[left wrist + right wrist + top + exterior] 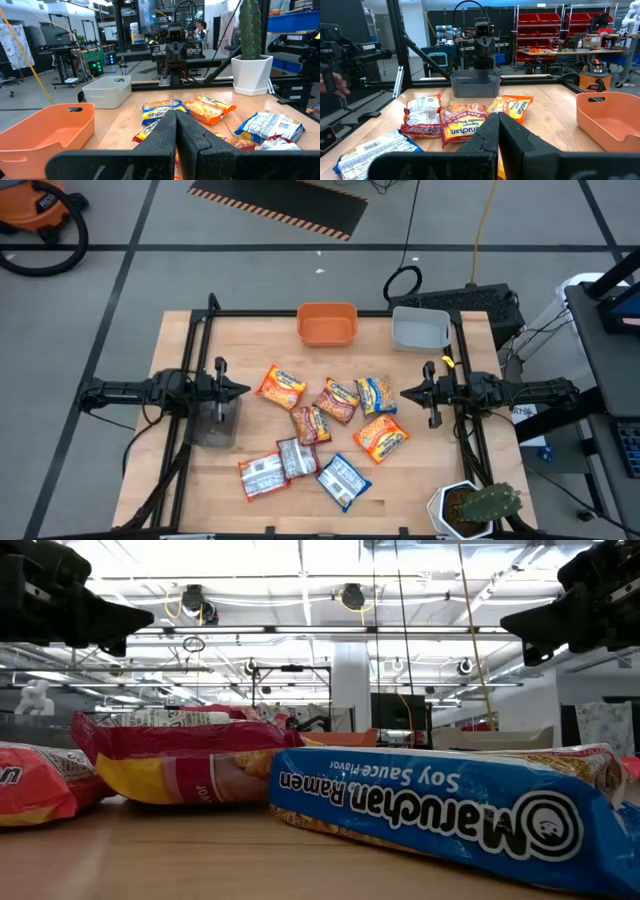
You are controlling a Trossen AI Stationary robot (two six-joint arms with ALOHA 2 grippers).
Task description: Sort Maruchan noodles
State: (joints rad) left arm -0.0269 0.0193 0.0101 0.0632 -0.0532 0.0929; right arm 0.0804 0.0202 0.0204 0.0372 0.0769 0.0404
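You find the noodle packets (320, 435) clustered at table centre. Two bins (327, 324) sit side by side at twelve o'clock, a third bin (212, 423) at nine, a potted cactus (478, 507) at four.

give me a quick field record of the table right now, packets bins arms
packets: eight Maruchan noodles packets loose mid-table, none in a bin
nearest low camera: blue soy sauce packet
orange bin: far edge, empty
white bin: far edge, beside the orange one, empty
grey bin: by the left arm
left pincer: shut, holding nothing, above the table's left side
right pincer: shut, holding nothing, above the table's right side
cactus pot: near right corner
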